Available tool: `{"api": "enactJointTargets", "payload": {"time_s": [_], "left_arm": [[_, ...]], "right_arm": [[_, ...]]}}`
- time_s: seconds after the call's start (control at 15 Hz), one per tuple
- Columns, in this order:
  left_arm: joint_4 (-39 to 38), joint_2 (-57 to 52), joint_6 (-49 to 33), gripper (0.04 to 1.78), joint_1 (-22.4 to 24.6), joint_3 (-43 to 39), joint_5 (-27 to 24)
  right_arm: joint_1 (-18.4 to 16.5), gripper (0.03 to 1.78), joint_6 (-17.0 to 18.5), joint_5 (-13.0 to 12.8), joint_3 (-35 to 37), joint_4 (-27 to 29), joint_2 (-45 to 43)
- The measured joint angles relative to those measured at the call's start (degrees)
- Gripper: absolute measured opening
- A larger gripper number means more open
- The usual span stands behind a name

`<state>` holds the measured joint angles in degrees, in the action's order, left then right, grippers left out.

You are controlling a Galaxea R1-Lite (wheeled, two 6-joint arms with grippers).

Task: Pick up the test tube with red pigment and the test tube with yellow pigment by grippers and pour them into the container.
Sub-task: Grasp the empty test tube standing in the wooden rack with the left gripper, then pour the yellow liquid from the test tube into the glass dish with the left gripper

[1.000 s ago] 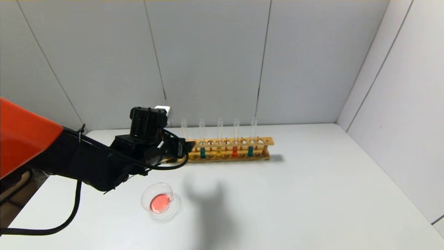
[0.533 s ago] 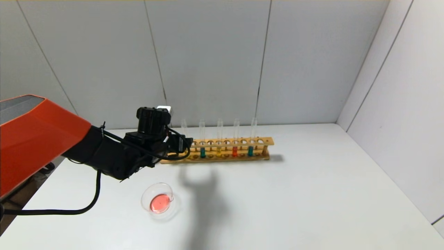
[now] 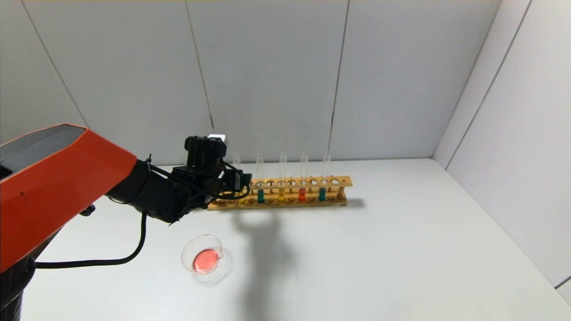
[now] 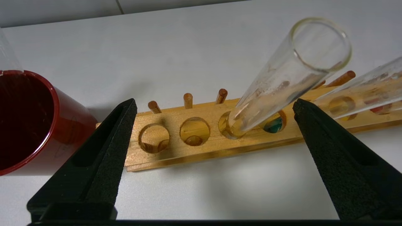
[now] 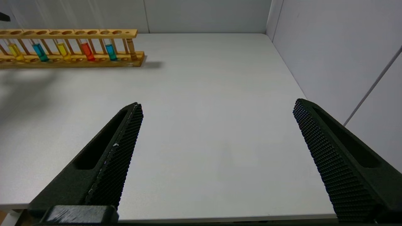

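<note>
A: Where does the left gripper (image 3: 241,182) stand?
B: Left of centre in the head view, at the left end of the long wooden test-tube rack (image 3: 339,182). In the left wrist view its 2 black tapered fingers (image 4: 103,150) are spread wide and hold nothing. Between them, and touched by neither, a slim clear glass tube (image 4: 282,78) with a yellowish bottom leans up out of a rack hole. Whether this is the task's yellow tube cannot be told.

A: And the other tubes?
B: In the head view, 4 coloured tubes stand upright in the rack: teal (image 3: 260,195), the test tube with yellow pigment (image 3: 281,194), the test tube with red pigment (image 3: 302,194) and teal (image 3: 322,194). The right wrist view shows 1 more yellow tube (image 5: 15,51) at its upper left edge.

A: The receiving vessel?
B: The small, low, round clear glass dish, the container (image 3: 204,256), lies at lower left of the head view, well apart from the rack and below the gripper. It holds a pink-red pool.

A: Anything else near the rack?
B: A dark red opaque cup (image 4: 28,122) sits just beside the rack's end, at the left edge of the left wrist view.

A: The right gripper (image 5: 216,110)?
B: It shows only in its own wrist view, fingers wide apart, empty, above bare white table (image 5: 204,94).
</note>
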<state>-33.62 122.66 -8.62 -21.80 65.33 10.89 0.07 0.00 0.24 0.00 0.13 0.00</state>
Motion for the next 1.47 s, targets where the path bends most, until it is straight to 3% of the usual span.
{"api": "enactJointTargets", "payload": {"time_s": [0.2, 0.4, 0.53, 0.8, 0.93, 1.47], "left_arm": [[-0.02, 0.60, 0.82, 1.73, -0.11, 0.88, 0.02], [-0.11, 1.32, 1.55, 1.53, -0.11, 1.60, 0.09], [-0.15, 1.51, 1.62, 1.27, -0.16, 1.69, 0.11], [-0.30, 1.93, 1.77, 0.55, -0.41, 1.80, 0.00], [-0.41, 2.21, 1.79, 0.32, -0.74, 1.97, -0.06], [0.00, 1.89, 3.66, 0.30, -1.16, 3.11, 0.11]], "right_arm": [[0.00, 1.75, 0.00, 0.00, 0.00, 0.00, 0.00], [0.00, 1.75, 0.00, 0.00, 0.00, 0.00, 0.00], [0.00, 1.75, 0.00, -0.02, 0.00, 0.02, 0.00], [0.00, 1.75, 0.00, -0.02, 0.00, 0.02, 0.00], [0.00, 1.75, 0.00, 0.00, 0.00, 0.02, 0.00], [-0.02, 1.75, 0.00, 0.00, 0.00, 0.00, 0.00]]}}
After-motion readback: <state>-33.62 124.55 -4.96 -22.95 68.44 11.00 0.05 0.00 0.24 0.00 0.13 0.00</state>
